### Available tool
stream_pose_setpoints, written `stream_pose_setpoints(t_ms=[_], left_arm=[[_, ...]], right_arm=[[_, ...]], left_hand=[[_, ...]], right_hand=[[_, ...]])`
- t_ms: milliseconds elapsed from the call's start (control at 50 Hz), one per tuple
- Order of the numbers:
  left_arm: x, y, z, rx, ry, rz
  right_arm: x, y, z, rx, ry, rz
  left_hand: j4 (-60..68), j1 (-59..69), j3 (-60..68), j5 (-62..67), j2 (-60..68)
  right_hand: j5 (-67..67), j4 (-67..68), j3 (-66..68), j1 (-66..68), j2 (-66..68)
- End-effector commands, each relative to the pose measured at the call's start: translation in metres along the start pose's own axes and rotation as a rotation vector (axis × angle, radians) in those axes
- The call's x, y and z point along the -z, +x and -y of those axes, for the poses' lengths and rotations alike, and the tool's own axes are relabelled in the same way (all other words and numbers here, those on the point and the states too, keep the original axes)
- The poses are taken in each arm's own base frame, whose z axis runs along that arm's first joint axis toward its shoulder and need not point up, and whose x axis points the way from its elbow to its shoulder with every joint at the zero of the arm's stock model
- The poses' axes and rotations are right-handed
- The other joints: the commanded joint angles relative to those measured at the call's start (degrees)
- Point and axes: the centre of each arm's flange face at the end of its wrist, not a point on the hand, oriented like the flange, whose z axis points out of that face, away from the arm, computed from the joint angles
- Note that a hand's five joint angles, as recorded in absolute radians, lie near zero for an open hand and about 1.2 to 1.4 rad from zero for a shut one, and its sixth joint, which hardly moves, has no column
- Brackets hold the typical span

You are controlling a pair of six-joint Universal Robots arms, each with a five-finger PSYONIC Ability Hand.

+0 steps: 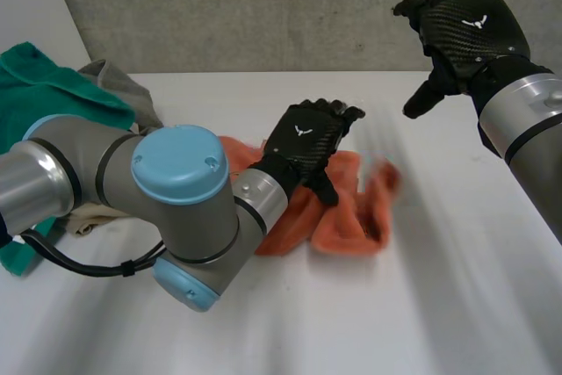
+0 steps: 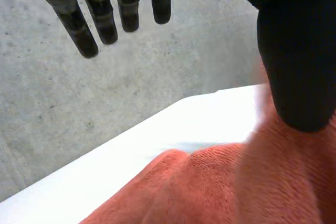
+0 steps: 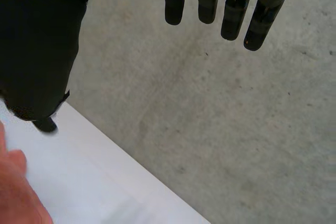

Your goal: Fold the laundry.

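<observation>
The orange towel (image 1: 347, 208) lies crumpled mid-worktop (image 1: 439, 305) with the left hand (image 1: 307, 138) above it. Its wrist view shows straight, spread fingers (image 2: 79, 30) clear of the towel. The right hand (image 1: 470, 28) hangs above and beyond the towel, its fingers (image 3: 231, 14) straight and holding nothing.

A crumpled, plain orange terry towel (image 1: 347, 212) lies on the plain white table (image 1: 290, 331). At the table's far left corner are a teal-green cloth (image 1: 44, 85) and a grey-beige cloth (image 1: 123, 85). The black left hand (image 1: 312, 138) and black right hand (image 1: 470, 28) each show a carbon weave and a small white emblem.
</observation>
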Motion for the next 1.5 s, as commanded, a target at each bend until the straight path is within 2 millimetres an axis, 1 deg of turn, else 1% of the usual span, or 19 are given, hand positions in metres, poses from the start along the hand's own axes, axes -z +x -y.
stream_pose_setpoints(t_ms=[20, 100, 160, 320, 420, 540, 760, 880, 940, 980, 1040, 1060, 1100, 1120, 1200, 1220, 1280, 1360, 1500], left_arm=[[0.020, -0.043, 0.050, -0.119, 0.060, 0.108], [0.034, -0.070, 0.065, -0.219, 0.058, 0.183], [0.044, -0.085, 0.058, -0.278, -0.003, 0.219], [0.069, -0.113, 0.007, -0.364, -0.271, 0.245], [0.061, -0.117, -0.036, -0.404, -0.375, 0.178], [0.059, -0.121, -0.065, -0.441, -0.474, 0.139], [0.057, -0.134, -0.091, -0.428, -0.541, 0.145], [0.054, -0.136, -0.095, -0.426, -0.547, 0.150], [0.052, -0.136, -0.091, -0.427, -0.535, 0.158], [0.053, -0.135, -0.090, -0.428, -0.536, 0.163], [0.054, -0.139, -0.063, -0.450, -0.493, 0.215], [0.057, -0.139, -0.041, -0.464, -0.449, 0.246], [0.059, -0.137, -0.021, -0.467, -0.405, 0.267], [0.061, -0.137, -0.011, -0.464, -0.380, 0.280], [0.073, -0.131, 0.051, -0.418, -0.217, 0.337], [0.080, -0.129, 0.074, -0.390, -0.152, 0.357], [0.094, -0.125, 0.109, -0.340, -0.065, 0.380], [0.105, -0.119, 0.124, -0.291, -0.048, 0.378], [0.102, -0.109, 0.104, -0.191, -0.143, 0.329]], right_arm=[[-0.009, 0.010, -0.026, 0.100, -0.149, -0.001], [0.001, 0.003, -0.030, 0.190, -0.281, 0.067], [0.009, 0.000, -0.036, 0.241, -0.352, 0.110], [0.043, -0.017, -0.073, 0.390, -0.574, 0.287], [0.046, -0.026, -0.106, 0.399, -0.604, 0.307], [0.050, -0.033, -0.136, 0.408, -0.551, 0.282], [0.048, -0.043, -0.178, 0.412, -0.535, 0.306], [0.041, -0.043, -0.183, 0.414, -0.521, 0.302], [0.036, -0.043, -0.189, 0.412, -0.522, 0.303], [0.030, -0.039, -0.186, 0.415, -0.513, 0.279], [0.024, -0.024, -0.182, 0.401, -0.506, 0.230], [0.021, -0.017, -0.178, 0.403, -0.497, 0.207], [0.017, -0.003, -0.160, 0.413, -0.463, 0.154], [0.014, 0.013, -0.133, 0.431, -0.400, 0.093], [0.016, 0.034, -0.080, 0.461, -0.308, 0.008], [0.017, 0.038, -0.072, 0.463, -0.304, -0.003], [0.019, 0.053, -0.044, 0.463, -0.316, -0.032], [0.025, 0.067, -0.021, 0.456, -0.363, -0.041], [0.025, 0.067, -0.011, 0.438, -0.369, -0.024]], left_hand=[[-2.44, -0.50, -2.88, -1.94, -2.66], [-1.77, 0.17, -2.21, -1.27, -1.99], [-1.60, 0.34, -2.04, -1.10, -1.82], [-0.59, 1.35, -1.03, -0.09, -0.81], [0.58, 2.52, 0.14, 1.08, 0.36], [1.59, 3.53, 1.15, 2.09, 1.37], [32.68, 34.62, 32.24, 33.19, 32.46], [66.00, 67.94, 65.56, 66.50, 65.78], [66.00, 67.94, 65.56, 66.50, 65.78], [66.00, 67.94, 65.56, 66.50, 65.78], [66.00, 67.94, 65.56, 66.50, 65.78], [66.00, 67.94, 65.56, 66.50, 65.78], [66.00, 67.94, 65.56, 66.50, 65.78], [66.00, 67.94, 65.56, 66.50, 65.78], [66.00, 67.94, 65.56, 66.50, 65.78], [66.00, 67.94, 65.56, 66.50, 65.78], [66.00, 67.94, 65.56, 66.50, 65.78], [66.00, 67.94, 65.56, 66.50, 65.78], [66.00, 67.94, 65.56, 66.50, 65.78]], right_hand=[[-3.53, -3.27, -2.18, -2.03, -2.60], [-3.53, -3.27, -2.18, -2.03, -2.60], [-3.53, -3.27, -2.18, -2.03, -2.60], [-3.53, -3.27, -2.18, -2.03, -2.60], [-3.53, -3.27, -2.18, -2.03, -2.60], [-3.53, -3.27, -2.18, -2.03, -2.60], [-3.53, -3.27, -2.18, -2.03, -2.60], [28.63, 28.90, 29.99, 30.14, 29.57], [65.40, 65.67, 66.75, 66.91, 66.34], [66.47, 66.73, 67.82, 67.97, 67.40], [66.47, 66.73, 67.82, 67.97, 67.40], [66.47, 66.73, 67.82, 67.97, 67.40], [66.47, 66.73, 67.82, 67.97, 67.40], [66.47, 66.73, 67.82, 67.97, 67.40], [66.47, 66.73, 67.82, 67.97, 67.40], [66.47, 66.73, 67.82, 67.97, 67.40], [66.47, 66.73, 67.82, 67.97, 67.40], [66.47, 66.73, 67.82, 67.97, 67.40], [66.47, 66.73, 67.82, 67.97, 67.40]])
